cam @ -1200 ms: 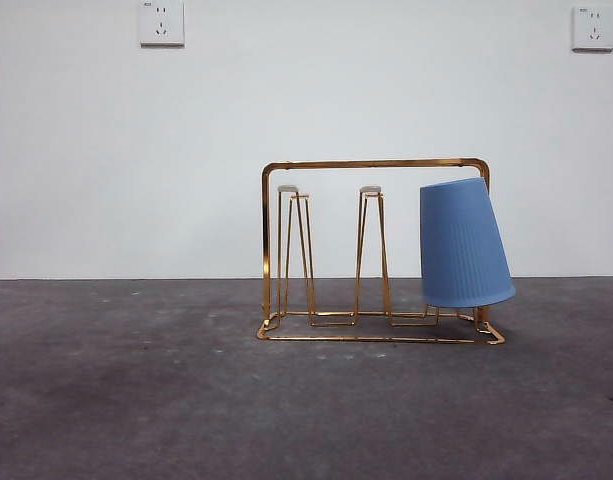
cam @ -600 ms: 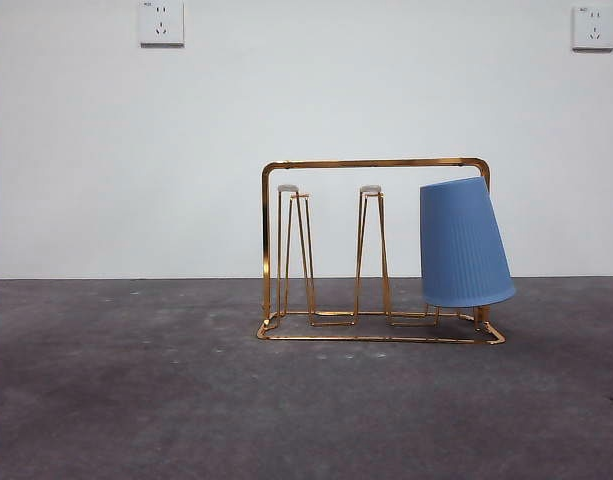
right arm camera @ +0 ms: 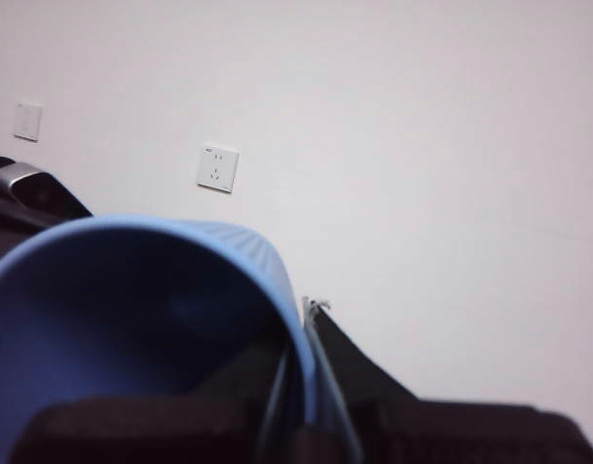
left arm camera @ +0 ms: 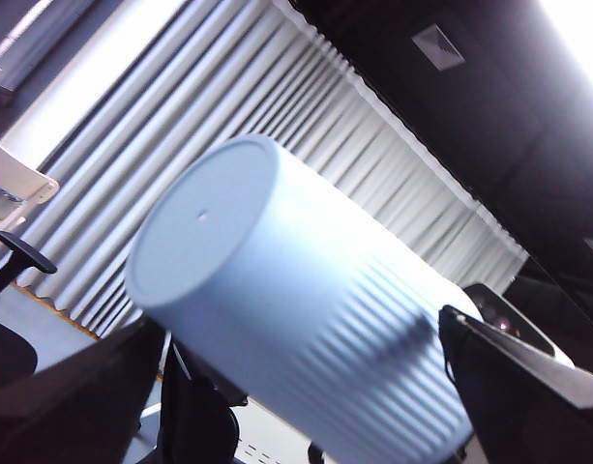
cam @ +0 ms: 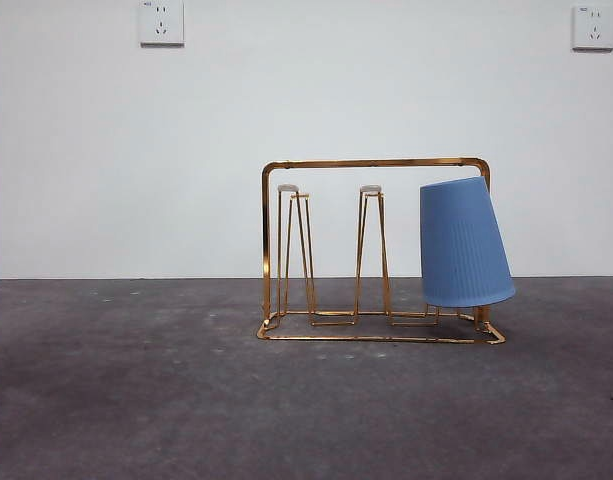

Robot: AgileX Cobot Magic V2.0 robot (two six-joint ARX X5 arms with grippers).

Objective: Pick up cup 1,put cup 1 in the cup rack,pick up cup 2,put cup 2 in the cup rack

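Two cups by my count, though only one is in place. On the tabletop [cam: 136, 400] stands the cup rack [cam: 376, 163], one in number. A blue cup [cam: 464, 245] hangs mouth-down at one end of it, leaning off upright, its rim just above the wire base. Two white-tipped peg tops show bare beside it [cam: 288, 189] [cam: 370, 189]. No arm shows in the front view.

Left tool [left arm camera: 301, 324]: open around a pale blue cup [left arm camera: 277, 290] across its ribbed wall, closed base pointing away from the wrist, with curtains behind. It is held off the tabletop, away from the rack.

Right tool [right arm camera: 277, 425]: a darker blue cup mouth [right arm camera: 132, 319] fills the near field against the wall. The tool grips it by the wall. With no arm near the rack in the front view, I judge it the same pale blue cup, not the racked one.

Step, as I judge it: first cup racked, second cup picked up and in carry to the rack.

Next move calls for closing the left tool on the pale blue cup, then bringing it over a bare peg, mouth downward and centred on the tip, then lowering it clear of the top frame and the leaning cup before letting go.

Also noted: two wall outlets [cam: 161, 22] [cam: 593, 27].
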